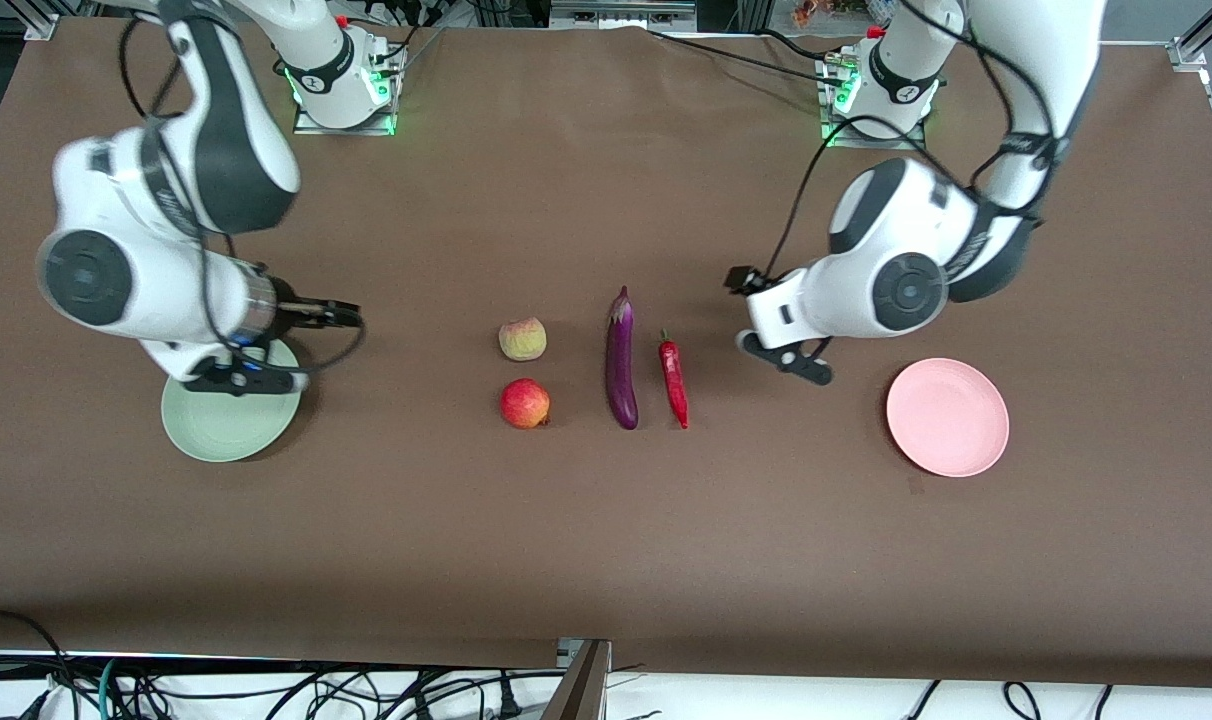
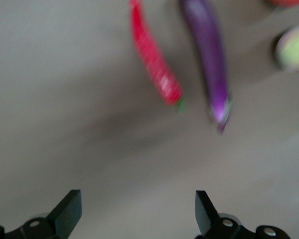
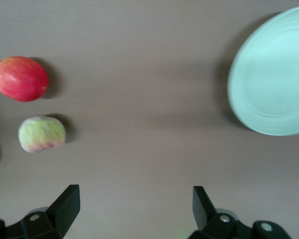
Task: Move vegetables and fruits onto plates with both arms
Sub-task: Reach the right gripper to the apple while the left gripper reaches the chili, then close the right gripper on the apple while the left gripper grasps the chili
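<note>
Both end effectors, left end effector (image 1: pixel 784 355) near the chili (image 1: pixel 674 381) and right end effector (image 1: pixel 256 375) over the green plate (image 1: pixel 228 432), hang released, so next comes reaching down to grab food.

A brown cloth (image 1: pixel 586 540) covers the bench (image 1: pixel 1116 620), smooth and evenly lit. Aluminium frame rails (image 1: pixel 1201 35) stand at the cloth's corners farthest from the front camera. Below the cloth's nearest edge, a white surface (image 1: pixel 766 700) carries loose black cables (image 1: pixel 366 690), and a metal bracket (image 1: pixel 581 680) juts up there.
</note>
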Robot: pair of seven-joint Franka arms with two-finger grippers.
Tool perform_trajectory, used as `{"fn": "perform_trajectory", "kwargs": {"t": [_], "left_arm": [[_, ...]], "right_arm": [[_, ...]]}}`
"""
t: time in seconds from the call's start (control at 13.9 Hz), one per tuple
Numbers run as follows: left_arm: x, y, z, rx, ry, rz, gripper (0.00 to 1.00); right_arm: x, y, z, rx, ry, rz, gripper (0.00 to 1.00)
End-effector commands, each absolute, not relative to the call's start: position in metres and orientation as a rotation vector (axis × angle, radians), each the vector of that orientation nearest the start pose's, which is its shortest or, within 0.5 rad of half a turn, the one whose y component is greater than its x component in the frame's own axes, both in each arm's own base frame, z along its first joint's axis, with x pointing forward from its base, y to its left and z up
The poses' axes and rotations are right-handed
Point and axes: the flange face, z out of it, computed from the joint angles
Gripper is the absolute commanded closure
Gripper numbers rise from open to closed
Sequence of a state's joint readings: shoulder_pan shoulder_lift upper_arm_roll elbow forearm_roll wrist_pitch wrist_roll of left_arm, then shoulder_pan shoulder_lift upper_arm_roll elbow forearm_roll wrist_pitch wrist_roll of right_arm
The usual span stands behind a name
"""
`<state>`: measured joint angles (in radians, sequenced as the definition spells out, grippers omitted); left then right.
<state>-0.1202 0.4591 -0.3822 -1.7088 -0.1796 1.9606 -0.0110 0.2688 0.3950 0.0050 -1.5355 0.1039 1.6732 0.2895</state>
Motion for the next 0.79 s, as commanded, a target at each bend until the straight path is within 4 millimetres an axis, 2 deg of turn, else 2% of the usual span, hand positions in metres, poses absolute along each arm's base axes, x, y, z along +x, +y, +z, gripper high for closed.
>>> {"fn": "perform_trajectory", "kwargs": {"t": [0.0, 0.07, 0.29, 0.43, 0.65, 0.72], "left_arm": [[0.576, -0.345, 0.305, -3.371, 0.726, 0.222, 0.00], [0.584, -0.346, 0.286, -3.370, 0.731, 0.134, 0.00], [0.588, -0.359, 0.242, -3.188, 0.933, -0.031, 0.00], [0.586, -0.364, 0.217, -3.196, 0.929, -0.090, 0.00], [0.574, -0.378, 0.197, -3.188, 0.938, -0.057, 0.00], [0.572, -0.378, 0.185, -3.176, 0.940, -0.043, 0.01]], "right_arm": [[0.620, 0.228, 0.381, -3.044, 0.117, 0.419, 0.00], [0.617, 0.247, 0.370, -3.046, 0.147, 0.414, 0.00], [0.604, 0.304, 0.340, -3.063, 0.247, 0.377, 0.00], [0.597, 0.326, 0.322, -3.072, 0.256, 0.374, 0.00], [0.588, 0.359, 0.294, -3.071, 0.326, 0.333, 0.00], [0.587, 0.362, 0.286, -3.071, 0.328, 0.329, 0.00]]}}
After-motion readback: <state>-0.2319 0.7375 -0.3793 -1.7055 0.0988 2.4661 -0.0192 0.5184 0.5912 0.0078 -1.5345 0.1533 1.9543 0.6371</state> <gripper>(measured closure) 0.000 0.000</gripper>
